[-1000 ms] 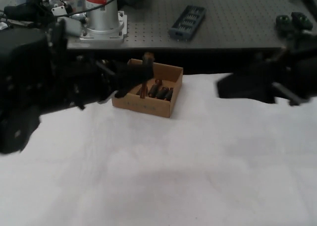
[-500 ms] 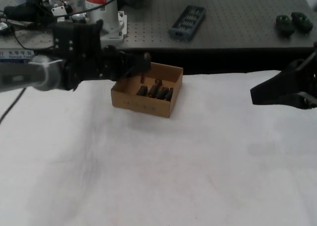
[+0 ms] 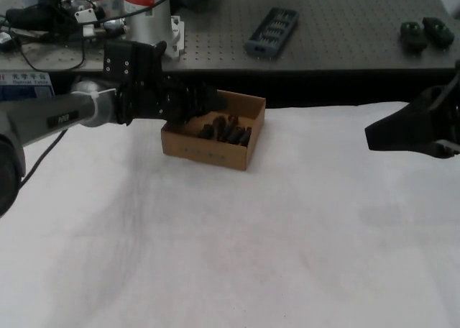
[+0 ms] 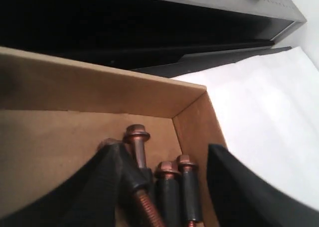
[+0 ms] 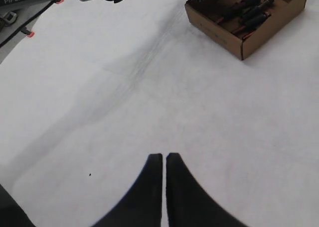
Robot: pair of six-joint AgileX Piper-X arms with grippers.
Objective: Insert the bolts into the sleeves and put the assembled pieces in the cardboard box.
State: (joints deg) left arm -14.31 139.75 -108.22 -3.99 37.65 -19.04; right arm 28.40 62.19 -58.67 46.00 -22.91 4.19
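Cardboard box [image 3: 208, 149] stands in the upper middle of the high view on a white cloth [image 3: 251, 256]. Several assembled pieces [image 3: 228, 132] lie side by side inside it. The left arm [image 3: 65, 116] comes in from the left edge, and the left tool [image 3: 200, 101] is over the left side of the box. The right arm [image 3: 420, 130] is at the right edge, well apart from the box. Behind the cloth, a perforated grey desk [image 3: 345, 26] carries a dark ribbed tray [image 3: 272, 32].

The left wrist view gives what the high view hides. The left tool [image 4: 164, 152] is above the box with its fingers [image 4: 107, 182] spread wide, gripping nothing. Between them lie copper-coloured bolts [image 4: 136, 137] with flanged heads, each one sitting in a black sleeve [image 4: 168, 197]. One finger is just beside the bolt which has its thread sticking out.

In the right wrist view, the right tool [image 5: 163, 160] has its fingers pressed together with nothing between them, above bare cloth.

For writing, the left arm has white print on it. A blue and white label [image 3: 25, 78] is at the left edge of the high view, too small to read.
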